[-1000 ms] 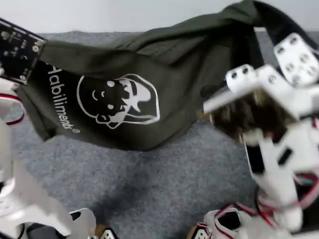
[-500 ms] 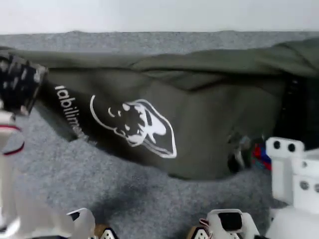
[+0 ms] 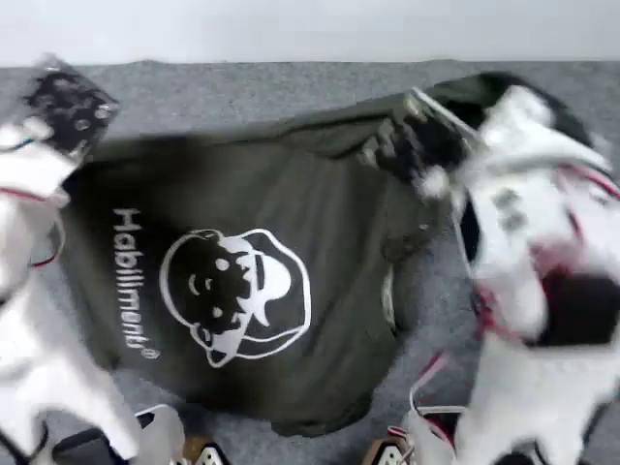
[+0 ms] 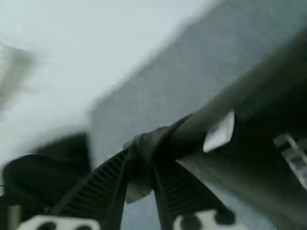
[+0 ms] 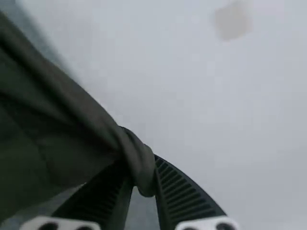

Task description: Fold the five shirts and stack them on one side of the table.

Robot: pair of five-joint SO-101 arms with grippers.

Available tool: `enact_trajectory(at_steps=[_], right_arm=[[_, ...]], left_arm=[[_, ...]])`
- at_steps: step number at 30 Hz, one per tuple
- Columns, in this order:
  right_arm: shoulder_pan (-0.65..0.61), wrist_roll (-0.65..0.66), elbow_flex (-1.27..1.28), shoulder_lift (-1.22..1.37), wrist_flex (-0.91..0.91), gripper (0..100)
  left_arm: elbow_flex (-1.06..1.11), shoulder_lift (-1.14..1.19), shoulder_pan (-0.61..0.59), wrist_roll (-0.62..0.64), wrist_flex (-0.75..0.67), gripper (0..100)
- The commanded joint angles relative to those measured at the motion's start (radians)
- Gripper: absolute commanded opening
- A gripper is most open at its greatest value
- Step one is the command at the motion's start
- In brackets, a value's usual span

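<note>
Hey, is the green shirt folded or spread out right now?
Spread out: the shirt shows its whole printed front, unfolded, with left gripper and right gripper each pinching its edge.

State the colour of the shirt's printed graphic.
White, on the olive-green shirt; clearest in the high view.

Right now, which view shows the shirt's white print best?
High view: the white print on the shirt lies face up, whole. The wrist views show bunched olive fabric pinched by the left gripper and right gripper.
</note>
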Motion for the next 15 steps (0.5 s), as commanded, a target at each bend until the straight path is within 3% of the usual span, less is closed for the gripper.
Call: enact_trajectory(at_steps=[1, 4, 6, 9, 15], right_arm=[[-0.041, 0.006, 0.12, 0.093, -0.096, 1.2], [-0.044, -0.005, 0.219, 0.18, -0.288, 1.2], [-0.044, -0.018, 0.264, 0.24, -0.415, 1.2], [-0.044, -0.021, 0.282, 0.334, -0.542, 1.2], [-0.045, -0.021, 0.282, 0.503, -0.785, 1.2]], left_arm=[[0.329, -0.005, 0.008, -0.04, -0.207, 1], [0.526, 0.017, 0.011, -0.04, -0.473, 1], [0.57, 0.078, 0.014, -0.041, -0.574, 1], [0.521, 0.23, 0.014, -0.041, -0.641, 1], [0.228, 0.531, 0.012, -0.04, -0.643, 1]])
